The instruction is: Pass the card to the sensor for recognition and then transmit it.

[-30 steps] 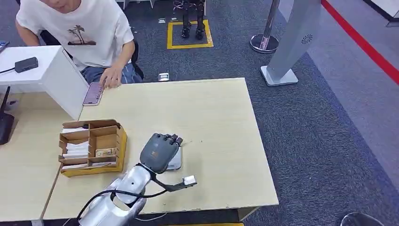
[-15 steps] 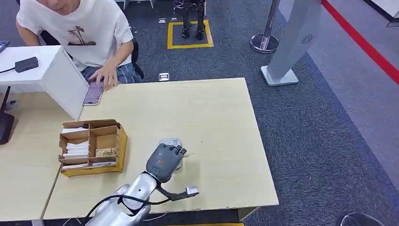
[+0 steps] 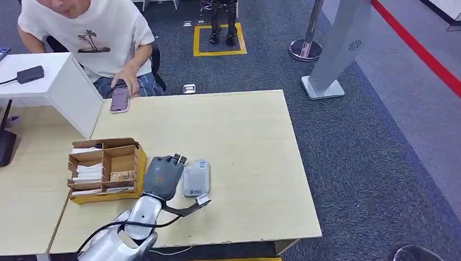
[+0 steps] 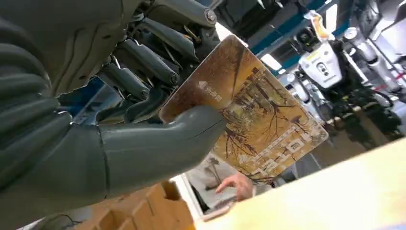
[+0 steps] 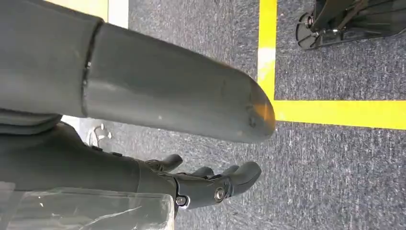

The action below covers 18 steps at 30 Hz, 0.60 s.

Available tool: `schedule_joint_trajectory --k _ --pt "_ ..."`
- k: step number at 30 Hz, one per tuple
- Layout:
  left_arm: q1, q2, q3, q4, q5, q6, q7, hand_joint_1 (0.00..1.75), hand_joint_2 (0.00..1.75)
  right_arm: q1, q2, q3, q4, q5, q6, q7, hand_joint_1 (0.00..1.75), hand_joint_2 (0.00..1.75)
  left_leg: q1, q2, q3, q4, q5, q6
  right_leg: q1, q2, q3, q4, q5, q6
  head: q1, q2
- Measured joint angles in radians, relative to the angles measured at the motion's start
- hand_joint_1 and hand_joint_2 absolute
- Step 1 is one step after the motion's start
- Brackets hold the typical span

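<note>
Head view: cardboard organiser [image 3: 106, 169] and grey sensor [image 3: 196, 178] flank the left hand [image 3: 162, 176] above the table [image 3: 244, 136]. Left wrist view: thumb and fingers [image 4: 143, 57] pinch the card [image 4: 249, 112]. Right wrist view: right hand [image 5: 158, 143] hangs spread, holding nothing, over carpet [image 5: 335, 167].

From the head view my left hand [image 3: 163, 176] shows only its back, so the card [image 4: 249, 115] I pinch is hidden beneath it. At my wrist, my thumb covers the card's near corner, and its large print reads HOTEL. The label on the sensor [image 3: 195, 178], at 3 o'clock from my hand, is too small to read. The person's [image 3: 89, 32] head is cut off at 12 o'clock. My right hand's [image 5: 210, 184] fingers [image 5: 246, 172] are partly hidden behind one another.
</note>
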Motion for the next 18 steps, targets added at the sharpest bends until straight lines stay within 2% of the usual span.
schedule_joint_trajectory --k 6,10,18 --pt "-0.002 0.069 -0.022 -0.051 0.0 -0.011 0.05 1.75 1.75 0.0 0.0 0.0 0.0 0.0 0.0 0.001 0.0 0.0 0.0 0.0 0.0 0.0 0.0 0.0 0.0 0.0 0.0 0.0 0.0 0.0 0.0 0.0" --pt "-0.003 0.079 -0.023 -0.052 0.0 -0.011 0.008 1.75 1.75 0.0 0.0 -0.002 0.0 -0.003 0.0 0.003 0.0 0.0 0.0 0.0 0.0 0.0 0.0 0.0 0.0 0.0 0.0 0.0 0.0 0.0 0.0 0.0" --pt "-0.003 0.086 -0.023 -0.052 0.0 -0.011 0.006 1.75 1.75 0.0 0.0 -0.005 0.002 -0.003 0.0 0.003 0.0 0.0 0.0 0.0 0.0 0.0 0.0 0.0 0.0 0.0 0.0 0.0 0.0 0.0 0.0 0.0"
